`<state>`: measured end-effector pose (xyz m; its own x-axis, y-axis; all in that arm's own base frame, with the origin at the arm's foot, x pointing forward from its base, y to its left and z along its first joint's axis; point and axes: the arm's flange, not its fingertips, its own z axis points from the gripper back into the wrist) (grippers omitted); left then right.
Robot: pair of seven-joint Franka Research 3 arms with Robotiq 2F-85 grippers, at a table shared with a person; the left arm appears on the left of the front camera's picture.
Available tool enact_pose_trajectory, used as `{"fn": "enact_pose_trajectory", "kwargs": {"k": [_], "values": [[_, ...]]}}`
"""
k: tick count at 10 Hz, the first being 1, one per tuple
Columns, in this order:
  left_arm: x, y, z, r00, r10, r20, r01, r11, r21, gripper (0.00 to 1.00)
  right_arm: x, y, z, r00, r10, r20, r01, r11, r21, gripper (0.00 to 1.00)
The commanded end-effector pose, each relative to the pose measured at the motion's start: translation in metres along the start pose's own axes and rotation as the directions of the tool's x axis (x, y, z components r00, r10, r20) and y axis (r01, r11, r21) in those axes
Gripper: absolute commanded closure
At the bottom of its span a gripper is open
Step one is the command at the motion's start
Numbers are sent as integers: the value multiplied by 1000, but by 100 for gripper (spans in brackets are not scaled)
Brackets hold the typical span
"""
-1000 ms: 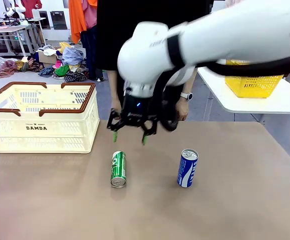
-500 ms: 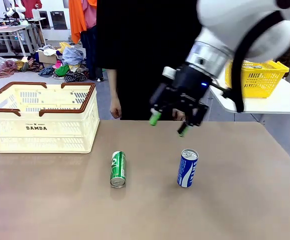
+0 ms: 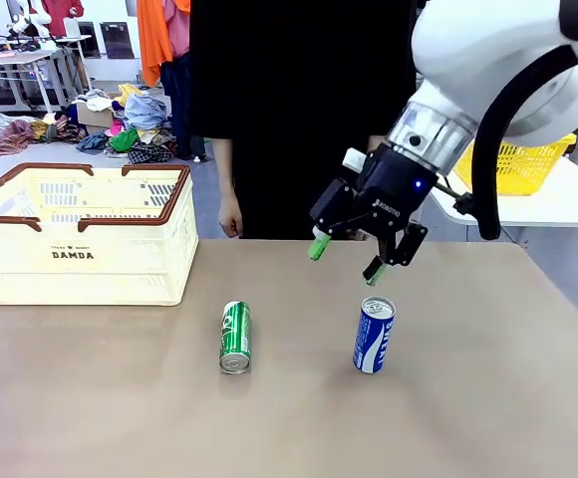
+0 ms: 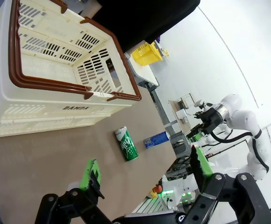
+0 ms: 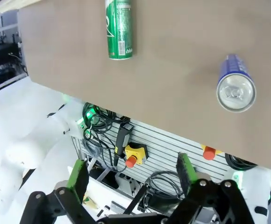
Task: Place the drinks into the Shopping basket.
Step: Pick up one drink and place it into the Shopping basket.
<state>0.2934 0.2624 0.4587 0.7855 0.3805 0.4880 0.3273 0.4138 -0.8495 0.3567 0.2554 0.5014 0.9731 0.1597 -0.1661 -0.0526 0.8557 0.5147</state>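
Observation:
The green can [image 3: 235, 337] lies on its side at the middle of the brown table. To its right the blue can [image 3: 374, 336] stands upright. My right gripper [image 3: 346, 259] hangs open well above and slightly left of the blue can, touching nothing. From the right wrist, the open gripper [image 5: 132, 171] looks down on the blue can's silver top [image 5: 236, 88] and the green can [image 5: 118, 29]. The cream shopping basket [image 3: 80, 269] sits at the table's far left with nothing in it. The left wrist view has my left gripper [image 4: 145, 168] open, off to the side of the basket [image 4: 32, 112], green can [image 4: 126, 143] and blue can [image 4: 156, 139].
A person in black stands at the table's far edge, one hand [image 3: 231, 214] hanging near it. A smaller yellow basket [image 3: 513, 164] sits on a white side table at the right. Bare tabletop lies between the cans and the shopping basket.
My right gripper swung from above the green can up and to the right, toward the blue can. It stayed open. The cans and the basket have not moved.

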Motion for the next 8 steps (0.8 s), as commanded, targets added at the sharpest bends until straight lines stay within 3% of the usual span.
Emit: {"fn": "enact_pose_trajectory", "kwargs": {"k": [1, 2, 3, 5, 6, 8], "values": [[1, -3, 0, 1000, -4, 12, 4, 1000, -16, 0, 18, -7, -8, 1000, 2, -9, -2, 998, 60, 0], [1, -3, 0, 1000, -4, 12, 4, 1000, -16, 0, 16, -18, 20, 1000, 6, 22, -8, 993, 120, 0], [1, -3, 0, 1000, -4, 12, 4, 1000, -16, 0, 5, -50, 79, 992, -39, 122, 10, 973, 229, 0], [1, -3, 0, 1000, -4, 12, 4, 1000, -16, 0, -26, -133, 169, 966, -188, 175, 101, 906, 412, 0], [1, -3, 0, 1000, -4, 12, 4, 1000, -16, 0, -43, -183, 202, 941, -282, 186, 150, 842, 518, 0], [1, -3, 0, 1000, -4, 12, 4, 1000, -16, 0, -91, -279, 246, 897, -384, 220, 110, 675, 729, 0]]}}
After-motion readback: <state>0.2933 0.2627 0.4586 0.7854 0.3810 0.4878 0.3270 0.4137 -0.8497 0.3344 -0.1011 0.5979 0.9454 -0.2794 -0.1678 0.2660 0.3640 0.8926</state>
